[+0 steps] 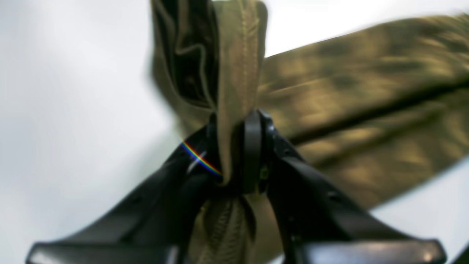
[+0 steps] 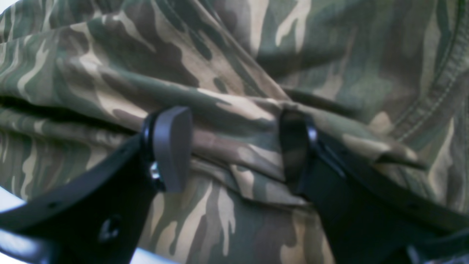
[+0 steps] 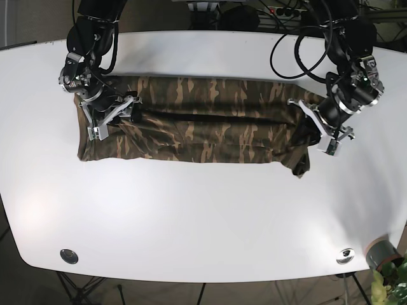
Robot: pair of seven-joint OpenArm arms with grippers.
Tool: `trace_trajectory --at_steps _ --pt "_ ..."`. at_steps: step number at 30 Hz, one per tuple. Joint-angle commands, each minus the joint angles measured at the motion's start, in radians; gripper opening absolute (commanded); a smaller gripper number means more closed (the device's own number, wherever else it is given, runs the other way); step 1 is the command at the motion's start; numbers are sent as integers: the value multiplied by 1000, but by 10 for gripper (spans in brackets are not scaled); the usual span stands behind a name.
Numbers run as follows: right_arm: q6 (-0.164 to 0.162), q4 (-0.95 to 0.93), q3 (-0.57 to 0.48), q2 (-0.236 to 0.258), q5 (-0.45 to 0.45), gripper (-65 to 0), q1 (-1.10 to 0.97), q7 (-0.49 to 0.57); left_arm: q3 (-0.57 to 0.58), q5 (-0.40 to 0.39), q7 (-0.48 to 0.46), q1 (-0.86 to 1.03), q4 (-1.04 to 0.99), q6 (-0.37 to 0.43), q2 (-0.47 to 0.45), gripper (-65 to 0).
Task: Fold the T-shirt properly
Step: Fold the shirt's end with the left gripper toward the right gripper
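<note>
The camouflage T-shirt (image 3: 203, 121) lies as a long band across the white table (image 3: 203, 216), its long sides folded in. At its right end in the base view, my left gripper (image 3: 310, 135) is shut on a bunched, hemmed edge of cloth. In the left wrist view, that edge (image 1: 238, 73) stands up between the closed fingers of the left gripper (image 1: 234, 146), lifted off the table. My right gripper (image 3: 130, 109) sits low over the shirt's left end. It is open (image 2: 234, 146), and its fingers straddle a raised fold of the T-shirt (image 2: 220, 55).
Black cables (image 3: 299, 44) hang over the table's back right. Two round metal fittings (image 3: 68, 256) (image 3: 345, 255) sit near the front edge. A potted plant (image 3: 385, 257) stands beyond the front right corner.
</note>
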Motion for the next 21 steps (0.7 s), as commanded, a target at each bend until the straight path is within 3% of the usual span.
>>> trace_trajectory --at_steps 1,10,21 --pt "-1 10 0 5 -3 -281 8 -9 44 -13 -17 -5 23 0 21 -600" --pt "-1 16 0 5 -3 -281 3 -9 221 15 -21 -29 -5 0 91 -599" --pt "-1 15 -1 5 -1 -281 3 -9 238 13 -21 -112 -128 73 133 -594"
